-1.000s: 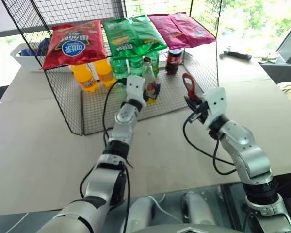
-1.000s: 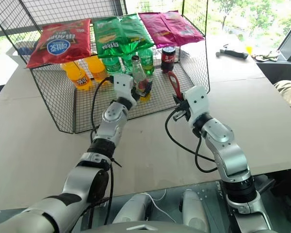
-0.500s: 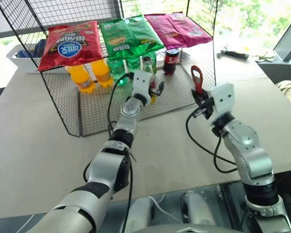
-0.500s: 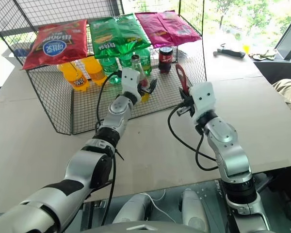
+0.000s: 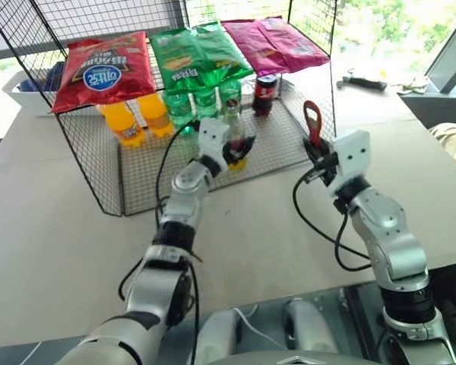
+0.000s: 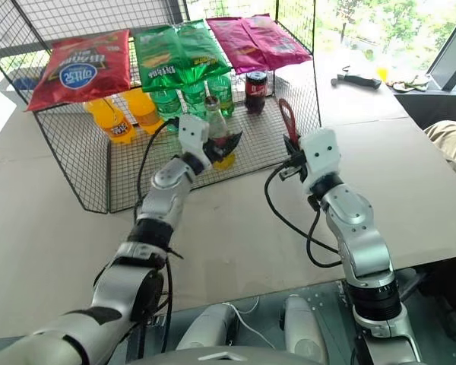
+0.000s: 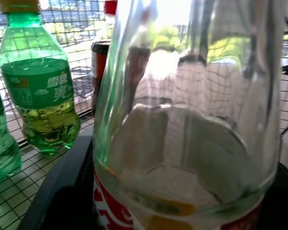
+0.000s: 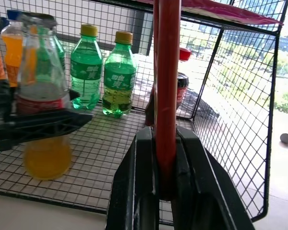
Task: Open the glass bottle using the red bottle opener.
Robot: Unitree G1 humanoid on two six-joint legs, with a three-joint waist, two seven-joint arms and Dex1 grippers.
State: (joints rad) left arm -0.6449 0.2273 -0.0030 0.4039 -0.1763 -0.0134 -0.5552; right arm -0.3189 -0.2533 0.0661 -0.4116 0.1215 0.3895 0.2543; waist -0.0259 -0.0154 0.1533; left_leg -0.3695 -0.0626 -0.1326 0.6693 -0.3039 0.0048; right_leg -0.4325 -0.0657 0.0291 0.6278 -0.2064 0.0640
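The glass bottle [image 5: 231, 120] stands upright on the wire rack's floor, with yellow liquid low down and a red label band. My left gripper [image 5: 238, 145] is shut on the glass bottle at the label, one black finger on each side. In the left wrist view the bottle [image 7: 187, 120] stands close between those fingers [image 7: 62, 191]. To the right, my right gripper [image 5: 320, 157] is shut on the handle of the red bottle opener [image 5: 312, 120], which points up with its ring head on top. The right wrist view shows the red handle [image 8: 166, 86] clamped and the held bottle [image 8: 42, 91] off to one side.
A black wire rack [image 5: 99, 163] carries chip bags [image 5: 102, 70] on its top shelf. Orange bottles [image 5: 124, 122], green bottles [image 5: 181, 109] and a cola bottle [image 5: 266, 86] stand behind the glass bottle. A tool [image 5: 362, 80] lies far right on the table.
The left gripper's fingers, spread wide beside the bottle half a second ago, have narrowed onto it. The right gripper and opener have barely moved.
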